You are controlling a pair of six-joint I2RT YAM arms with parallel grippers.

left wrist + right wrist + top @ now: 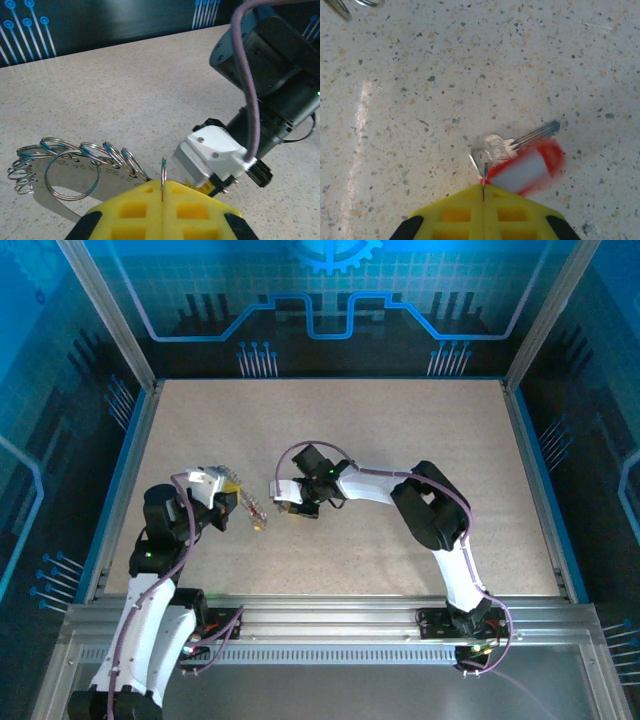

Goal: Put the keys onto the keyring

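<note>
Table: a pale speckled table [400, 440] with blue printed walls around it and a ribbed metal rail [330, 625] along the near edge
Arms: the left arm [150, 610] is folded up close to its base on the left; the right arm [440, 520] reaches in from the right and bends across the middle, so both wrists are left of the table's centre, with a clear gap between them
Left pincer: the left pincer [162, 189] has its yellow pads pressed together and clamped on the keyring; one thin wire of it stands upright in the seam between the pads
Right pincer: the right pincer [483, 192] is together too, clamped on the key at its head end, where a thin loop sits edge-on in the seam; from above, its tip is well to the right of the left one, with a clear gap between them
Metal strip: a flat grey strip [60, 197] is held up above the table and runs out to the left from under the left pads
Keyring: the keyring [107, 152] is a row of silvery loops strung along the strip's far edge, with one larger ring lying flat over the strip; from above it looks like a short beaded line at the left pincer's tip
Tag: a red and white tag [525, 167], blurred, sits just right of the right pads and beside the key
Key: a small silver key [530, 137] with its blade pointing up and to the right, away from the pads; whether it rests on the table I can't tell
</note>
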